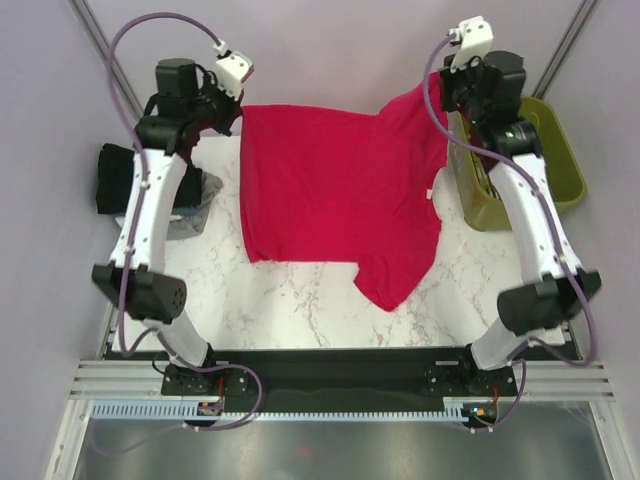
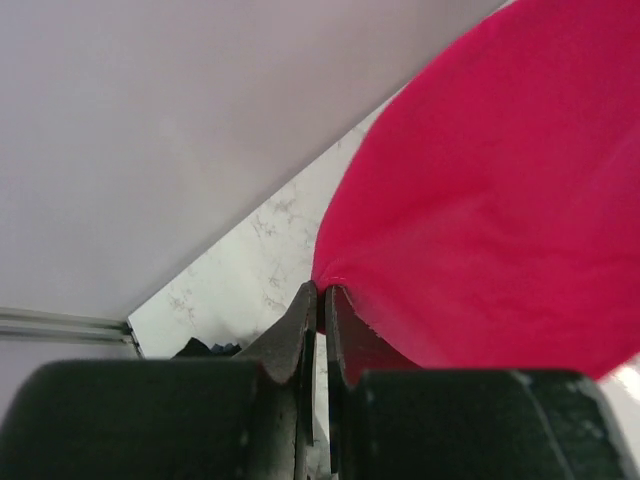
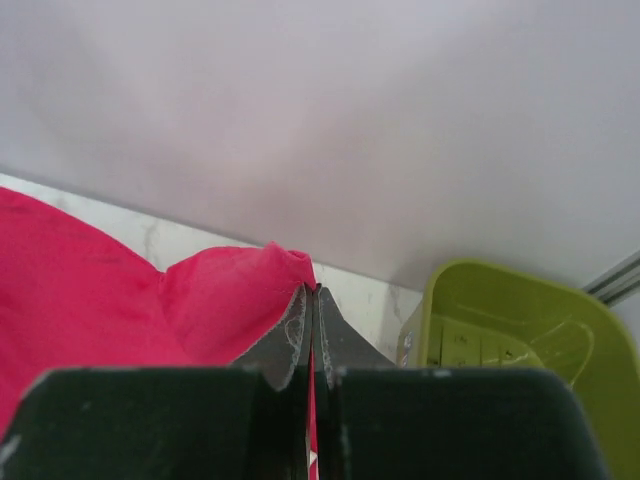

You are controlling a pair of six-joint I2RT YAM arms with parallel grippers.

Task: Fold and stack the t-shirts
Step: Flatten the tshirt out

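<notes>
L gripper (image 2: 320, 292): raised, far edge, clamped on crimson t-shirt (image 1: 340, 190) corner
R gripper (image 3: 312, 292): raised, pinching other corner
Texture: soft, draped

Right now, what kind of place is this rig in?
Probably a lab robot cell, not a home: bare grey walls, aluminium frame rails along the near edge, and a marble-look table with a crimson t-shirt.

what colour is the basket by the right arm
The basket is plain olive green; the top external view shows it best.
</notes>
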